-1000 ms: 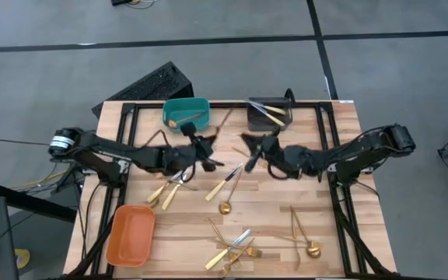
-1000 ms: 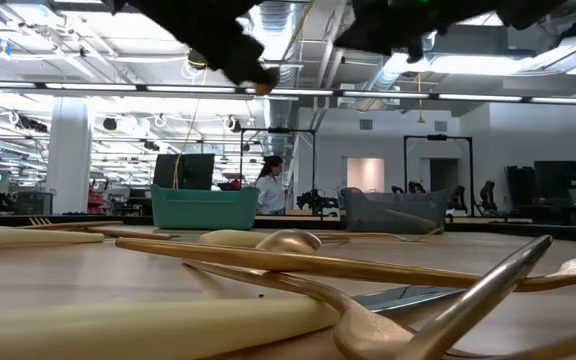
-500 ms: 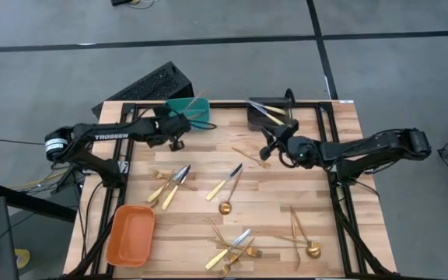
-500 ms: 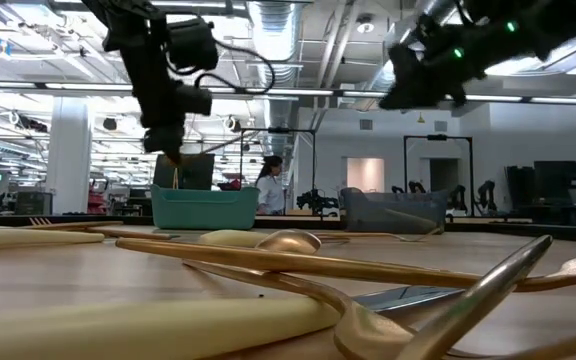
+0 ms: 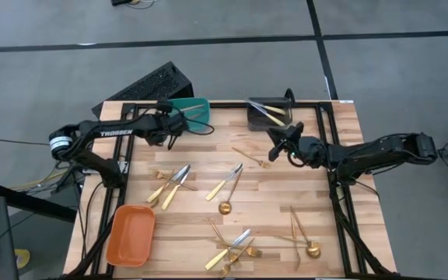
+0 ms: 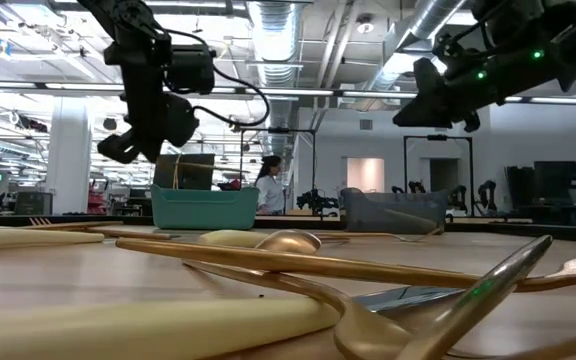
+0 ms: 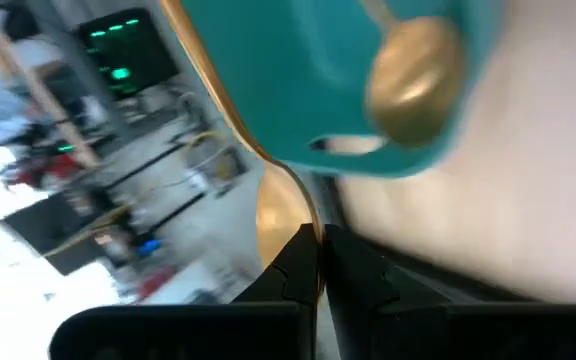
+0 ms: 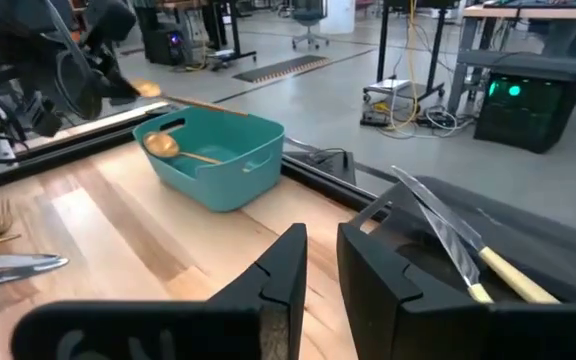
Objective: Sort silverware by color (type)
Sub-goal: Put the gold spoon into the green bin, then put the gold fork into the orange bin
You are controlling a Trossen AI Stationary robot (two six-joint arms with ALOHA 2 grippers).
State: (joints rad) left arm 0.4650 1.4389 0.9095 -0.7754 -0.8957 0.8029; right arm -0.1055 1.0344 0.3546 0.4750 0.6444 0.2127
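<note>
My left gripper [image 5: 176, 122] hangs at the near left corner of the teal bin [image 5: 199, 115], shut on a gold spoon [image 8: 146, 88] whose handle [image 5: 197, 107] reaches out over the bin. A second gold spoon [image 8: 163, 145] lies inside that bin. My right gripper [image 5: 274, 138] hovers above the table just in front of the grey bin [image 5: 269, 113], which holds knives [image 8: 446, 240]. Its fingers [image 8: 288, 265] stand slightly apart with nothing between them. More gold silverware [image 5: 228, 183] lies scattered on the wood. My left gripper pinches the spoon at its bowl end [image 7: 280, 215] between the tips of its two fingers [image 7: 303, 262]. The handle [image 7: 208, 80] runs on ahead of the fingers, past the teal bin's rim. The spoon is lifted clear of the table and the bin.
An orange bin [image 5: 131, 235] stands at the near left. Loose pieces lie at mid-left [image 5: 173, 183], near the front [image 5: 236, 247], front right [image 5: 302, 233], and a fork [image 5: 251, 154] by my right gripper. A black keyboard-like object [image 5: 150, 84] lies behind the table.
My left gripper has carried the spoon from mid-table toward the far left, to the teal bin, rolling its wrist as it went. My right gripper has drawn back from mid-table toward the right and far edges, stopping in front of the grey bin.
</note>
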